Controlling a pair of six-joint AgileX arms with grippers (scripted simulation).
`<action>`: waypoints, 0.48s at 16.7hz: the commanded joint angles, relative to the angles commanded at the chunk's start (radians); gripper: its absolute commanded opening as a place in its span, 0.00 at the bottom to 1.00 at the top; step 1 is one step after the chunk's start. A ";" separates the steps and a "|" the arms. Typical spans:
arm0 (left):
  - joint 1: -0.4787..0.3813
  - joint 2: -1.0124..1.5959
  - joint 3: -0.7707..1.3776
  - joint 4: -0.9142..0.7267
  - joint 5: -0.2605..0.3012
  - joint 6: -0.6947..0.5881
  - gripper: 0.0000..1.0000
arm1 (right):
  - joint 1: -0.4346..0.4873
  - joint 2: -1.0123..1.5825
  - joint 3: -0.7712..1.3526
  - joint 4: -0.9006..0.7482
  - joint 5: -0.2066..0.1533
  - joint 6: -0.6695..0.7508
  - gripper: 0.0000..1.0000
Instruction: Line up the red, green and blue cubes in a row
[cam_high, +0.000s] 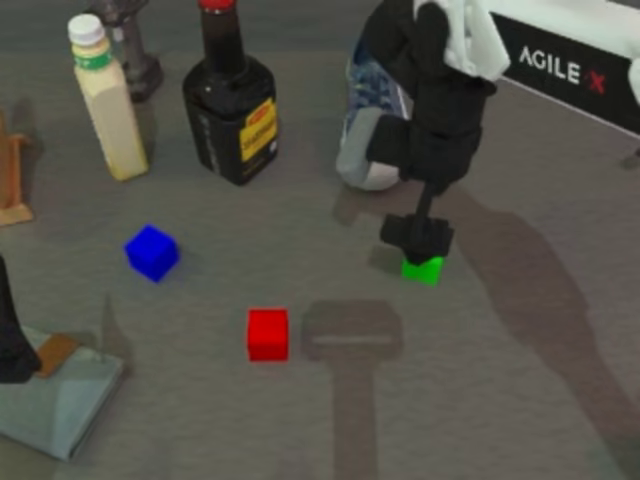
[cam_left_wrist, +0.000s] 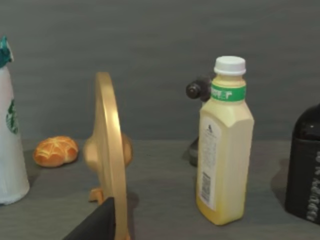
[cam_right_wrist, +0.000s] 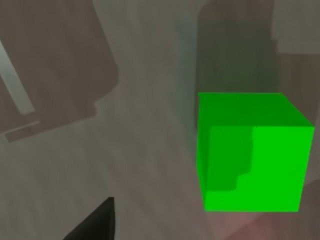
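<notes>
I have my right gripper (cam_high: 421, 243) low over the green cube (cam_high: 424, 269), right of the worktop's (cam_high: 520, 400) centre; from above its black fingers cover the cube's far part. In the right wrist view the green cube (cam_right_wrist: 252, 152) is right of centre with only one dark fingertip (cam_right_wrist: 97, 222) showing well to its side, so I cannot tell whether the fingers are released or clenched on it. The red cube (cam_high: 268, 334) sits on the worktop near the middle, toward the front edge, well apart from the green one. The blue cube (cam_high: 152, 252) lies further toward the left edge and a little farther back than the red. My left arm (cam_high: 15, 340) is parked at the left edge, its gripper partly visible from above.

Along the back edge stand a cream-coloured bottle with a white cap (cam_high: 105, 100) and a dark sauce bottle with a yellow label (cam_high: 232, 100), with a grey and blue shoe (cam_high: 368, 130) partly behind my right arm. The left wrist view shows the cream bottle (cam_left_wrist: 224, 145), a gold upright stand (cam_left_wrist: 109, 155), a bread roll (cam_left_wrist: 56, 151) and a white cup (cam_left_wrist: 10, 145).
</notes>
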 joint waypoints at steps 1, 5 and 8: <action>0.000 0.000 0.000 0.000 0.000 0.000 1.00 | -0.001 0.006 -0.016 0.022 0.000 0.001 1.00; 0.000 0.000 0.000 0.000 0.000 0.000 1.00 | -0.002 0.049 -0.110 0.162 0.000 0.001 1.00; 0.000 0.000 0.000 0.000 0.000 0.000 1.00 | -0.003 0.080 -0.173 0.257 0.001 0.000 1.00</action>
